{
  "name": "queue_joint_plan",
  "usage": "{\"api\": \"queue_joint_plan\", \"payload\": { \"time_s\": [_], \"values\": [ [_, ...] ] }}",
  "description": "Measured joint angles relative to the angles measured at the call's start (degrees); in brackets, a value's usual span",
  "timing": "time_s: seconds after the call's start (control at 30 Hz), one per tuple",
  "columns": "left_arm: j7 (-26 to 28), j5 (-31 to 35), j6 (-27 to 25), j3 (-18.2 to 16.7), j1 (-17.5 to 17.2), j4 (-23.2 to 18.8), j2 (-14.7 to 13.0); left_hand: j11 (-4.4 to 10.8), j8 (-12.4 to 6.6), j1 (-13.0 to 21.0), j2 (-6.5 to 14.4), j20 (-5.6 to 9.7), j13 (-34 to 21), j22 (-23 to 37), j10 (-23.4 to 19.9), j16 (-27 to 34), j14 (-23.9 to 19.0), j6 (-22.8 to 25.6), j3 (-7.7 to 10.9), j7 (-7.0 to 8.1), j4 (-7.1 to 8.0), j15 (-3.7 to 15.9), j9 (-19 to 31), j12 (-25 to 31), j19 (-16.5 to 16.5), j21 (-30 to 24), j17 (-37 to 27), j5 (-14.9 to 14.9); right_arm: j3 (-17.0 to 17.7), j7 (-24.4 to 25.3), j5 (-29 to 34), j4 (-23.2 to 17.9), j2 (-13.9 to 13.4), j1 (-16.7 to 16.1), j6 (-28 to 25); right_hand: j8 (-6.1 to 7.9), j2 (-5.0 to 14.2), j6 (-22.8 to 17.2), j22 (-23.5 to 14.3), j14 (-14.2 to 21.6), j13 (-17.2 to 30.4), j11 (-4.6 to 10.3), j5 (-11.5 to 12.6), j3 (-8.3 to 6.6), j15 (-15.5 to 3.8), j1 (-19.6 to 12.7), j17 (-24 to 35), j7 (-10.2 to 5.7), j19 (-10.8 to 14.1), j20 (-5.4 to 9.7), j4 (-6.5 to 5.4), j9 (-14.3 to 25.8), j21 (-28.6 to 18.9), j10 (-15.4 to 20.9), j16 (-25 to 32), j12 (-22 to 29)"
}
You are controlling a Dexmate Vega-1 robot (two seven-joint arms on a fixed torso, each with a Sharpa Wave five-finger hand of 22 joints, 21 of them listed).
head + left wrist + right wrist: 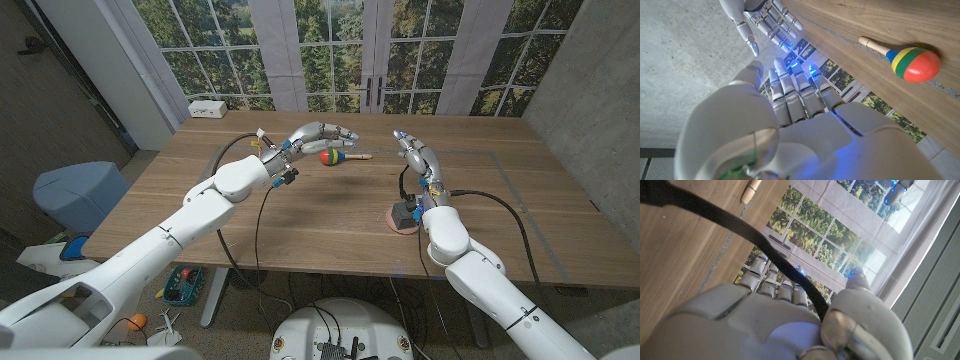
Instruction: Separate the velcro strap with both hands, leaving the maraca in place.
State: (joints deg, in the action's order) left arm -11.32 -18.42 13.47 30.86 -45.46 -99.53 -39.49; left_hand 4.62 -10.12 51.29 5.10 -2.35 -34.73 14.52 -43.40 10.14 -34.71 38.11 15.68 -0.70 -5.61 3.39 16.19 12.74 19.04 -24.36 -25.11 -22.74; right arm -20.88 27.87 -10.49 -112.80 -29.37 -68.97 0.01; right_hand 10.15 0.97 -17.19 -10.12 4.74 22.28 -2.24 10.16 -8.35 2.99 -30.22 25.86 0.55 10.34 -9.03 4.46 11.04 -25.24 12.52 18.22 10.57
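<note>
Both hands up over the far table, maraca lying between them.

I see my left hand (322,135) with fingers stretched, holding nothing, well above the table. My right hand (413,154) hovers apart, fingers loosely spread and empty; I can't make out the strap.

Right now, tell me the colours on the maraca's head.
The maraca has blue, yellow and green bands and a red-orange tip, clearest in the left wrist view.

Wooden table (300,215) with maraca (333,157)
</note>
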Motion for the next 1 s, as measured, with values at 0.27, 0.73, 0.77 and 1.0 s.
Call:
{"api": "queue_joint_plan", "payload": {
  "time_s": [0.27, 0.73, 0.77, 1.0],
  "values": [
    [-0.26, -2.96, 1.97, -1.10, -1.16, 1.18, 0.50, -1.97, 0.20, -3.96, -0.43, -0.18, 3.61, 0.00, 10.27, -0.41, 7.55, -7.41, 0.48, 1.06, -1.00, -0.69, -2.78, -2.81, -2.31, -0.06, 5.01, 2.00, -0.56, -1.60, -1.05, -2.22, -3.21, 1.19, -4.92, 0.27, -2.30, 2.28, 0.27, -4.49, -2.49, -0.42, 0.52, 3.32, 1.41, 6.42, -1.99, 0.36, -10.46, -1.71, -1.85, -0.40, 6.73, -2.50, -3.66, 0.00],
    [-1.59, -8.20, 4.55, -2.87, -3.39, 3.21, 2.38, -3.43, 0.20, -12.64, 2.25, 1.99, 10.75, -0.88, 24.58, -0.40, 18.74, -20.61, 0.87, 3.16, -0.73, -1.03, -5.80, -2.81, -7.61, 0.58, 12.10, 6.95, -0.65, -6.04, -4.73, -2.26, -5.97, 2.46, -3.39, -0.06, 0.38, 5.48, 0.26, -10.31, -6.03, -0.93, 1.36, 5.68, -0.77, 15.73, -4.86, 2.29, -13.03, 1.87, -6.35, -0.66, 11.21, -7.31, -6.92, -0.21],
    [-1.66, -9.75, 5.30, -3.03, -3.62, 3.32, 2.60, -3.35, 0.20, -13.14, 2.68, 2.13, 11.44, -1.10, 25.93, -0.40, 19.85, -21.67, 1.05, 3.24, -0.55, -1.07, -5.94, -2.81, -8.15, 0.77, 12.60, 7.48, -0.65, -6.30, -4.91, -1.83, -6.40, 2.81, -3.21, -0.26, 0.21, 6.83, 0.25, -11.21, -6.52, -0.86, 1.57, 5.89, -0.62, 16.84, -5.39, 2.47, -13.64, 2.36, -6.56, -0.81, 11.81, -8.51, -7.24, -0.38],
    [-0.94, -13.32, 6.94, -4.22, -5.43, 3.80, 4.13, -2.06, 0.20, -16.93, 3.95, 2.70, 15.90, -2.28, 33.63, -0.40, 26.93, -26.52, 1.92, 4.87, -0.33, -1.19, -6.34, -2.81, -10.06, 1.73, 14.72, 10.34, -0.90, -7.61, -5.76, -2.58, -8.47, 4.12, -4.71, -0.45, -1.65, 20.50, 0.53, -14.84, -10.61, -2.69, 3.58, 7.96, 1.50, 18.66, -10.11, 4.82, -19.92, 1.55, -5.07, -0.93, 15.08, -21.28, -7.87, -0.43]
  ]
}}
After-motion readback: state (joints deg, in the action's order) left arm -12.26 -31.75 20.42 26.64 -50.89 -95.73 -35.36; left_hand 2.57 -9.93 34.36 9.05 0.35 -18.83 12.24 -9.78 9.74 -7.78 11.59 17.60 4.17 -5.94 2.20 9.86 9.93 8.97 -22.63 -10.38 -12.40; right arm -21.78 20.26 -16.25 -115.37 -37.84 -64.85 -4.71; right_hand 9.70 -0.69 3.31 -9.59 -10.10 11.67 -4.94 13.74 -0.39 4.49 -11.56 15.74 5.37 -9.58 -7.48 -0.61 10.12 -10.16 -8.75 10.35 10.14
